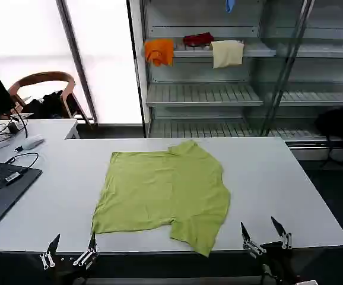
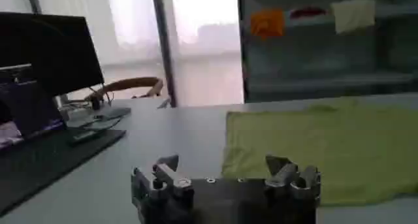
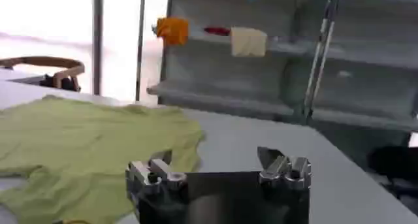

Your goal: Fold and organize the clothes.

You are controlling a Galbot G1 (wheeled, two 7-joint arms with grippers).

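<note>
Thin lime T-shirt (image 1: 162, 193) lying rumpled on smooth white table (image 1: 278, 178), left end effector (image 1: 69, 252) spread, right end effector (image 1: 264, 235) spread

The lime yellow-green T-shirt (image 1: 162, 193) lies spread flat mid-table, one sleeve overhanging the near edge.

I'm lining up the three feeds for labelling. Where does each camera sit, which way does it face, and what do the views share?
Head view: on the robot's head, looking forward and down at the T-shirt spread on the white table; left gripper and right gripper, both open, at the near edge.
Left wrist view: behind the left gripper, looking across the table.
Right wrist view: behind the right gripper, likewise.
All share the T-shirt and the orange cloth.
</note>
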